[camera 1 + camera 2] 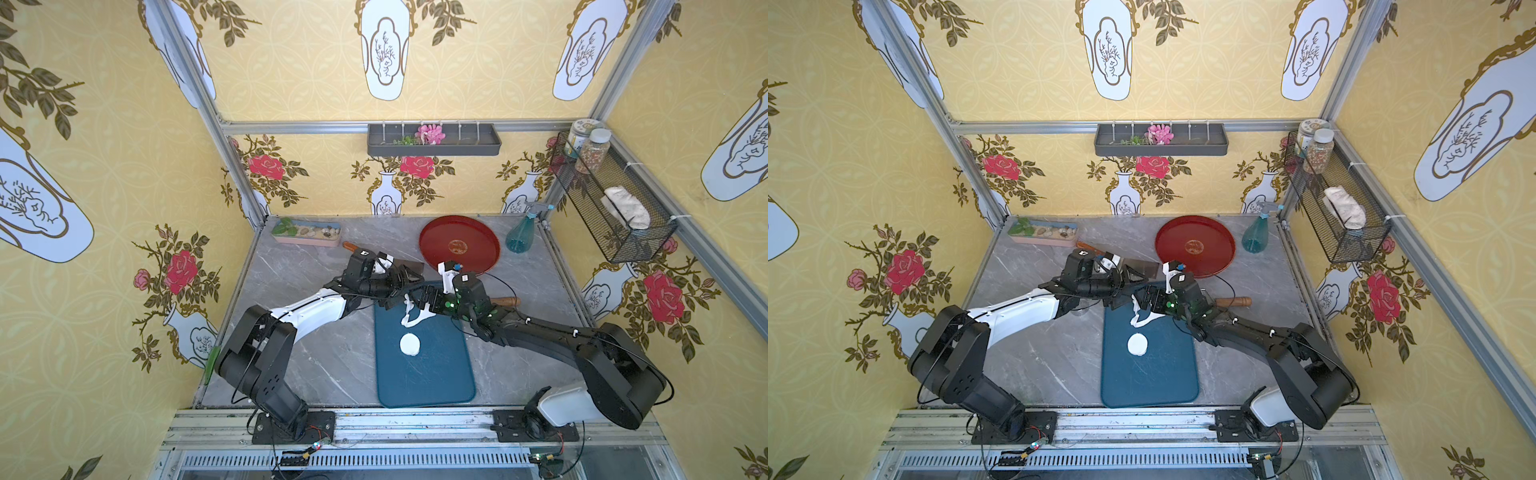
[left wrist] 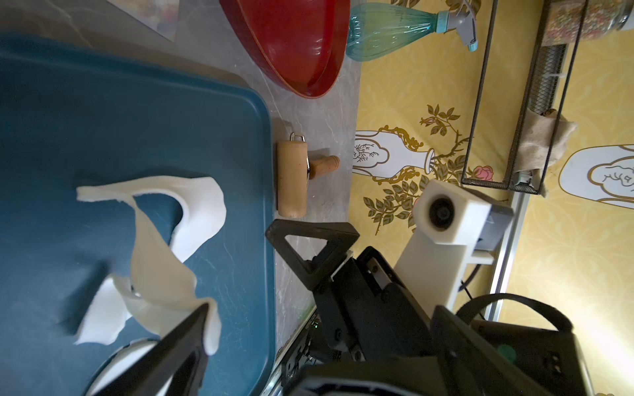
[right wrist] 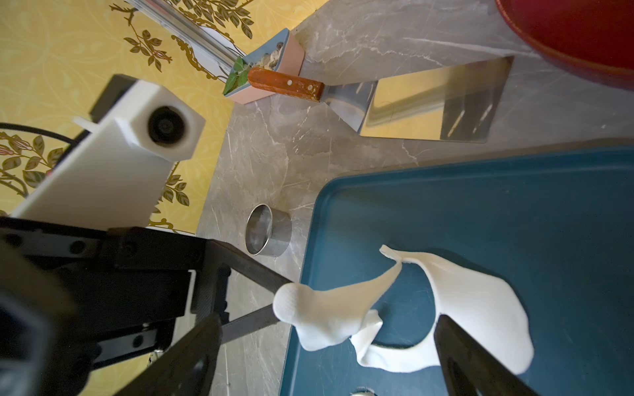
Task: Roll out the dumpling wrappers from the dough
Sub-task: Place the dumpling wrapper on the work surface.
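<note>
The dumpling wrapper (image 1: 410, 344) lies flat on the teal mat (image 1: 424, 382). It is a round white disc just below the centre of both top views, apart from both my grippers. Directly above it in the frame, the ragged dough scrap (image 1: 412, 312) rises off the mat. One end rests on the mat and the other clings to the tip of one finger (image 3: 254, 271) of my left gripper (image 1: 401, 290), whose jaws stand wide apart and clamp nothing. My right gripper (image 1: 422, 303) faces it from the right, jaws likewise spread. One of its fingers (image 3: 463, 360) crosses the scrap in the right wrist view; contact cannot be determined. The mat sits on a grey marbled tabletop (image 1: 311, 353). Just off the mat's upper left corner are a steel ring cup (image 3: 267, 235) and a steel scraper (image 3: 429, 99) with a wooden handle. Right of the mat lies a wooden rolling pin (image 2: 291, 178). Along the back edge stand a pebble planter (image 1: 305, 232), a red tray (image 1: 440, 237) and a teal spray bottle (image 1: 521, 235). The walls carry yellow wallpaper with vases and roses behind an aluminium frame. A grey shelf (image 1: 457, 147) hangs on the back wall, and a wire basket (image 1: 582, 191) at upper right.
</note>
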Controlling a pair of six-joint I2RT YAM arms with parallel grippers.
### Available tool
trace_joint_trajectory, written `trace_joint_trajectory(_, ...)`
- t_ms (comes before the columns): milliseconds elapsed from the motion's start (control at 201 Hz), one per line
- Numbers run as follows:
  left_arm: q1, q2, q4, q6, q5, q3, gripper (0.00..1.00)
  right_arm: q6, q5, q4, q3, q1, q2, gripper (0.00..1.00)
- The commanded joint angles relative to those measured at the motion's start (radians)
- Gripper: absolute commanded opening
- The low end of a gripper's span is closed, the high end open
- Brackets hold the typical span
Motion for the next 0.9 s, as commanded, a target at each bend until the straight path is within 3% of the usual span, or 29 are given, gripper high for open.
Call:
trace_joint_trajectory(0,0.000,-0.001,0.044,-0.020,0.013,-0.003,1.00,0.011,0.011,0.025,0.017,0.002,0.018,0.97)
trace_joint_trajectory(896,0.000,-0.012,0.050,-0.033,0.028,0.002,1.00,0.040,-0.018,-0.011,0.054,0.002,0.083,0.97)
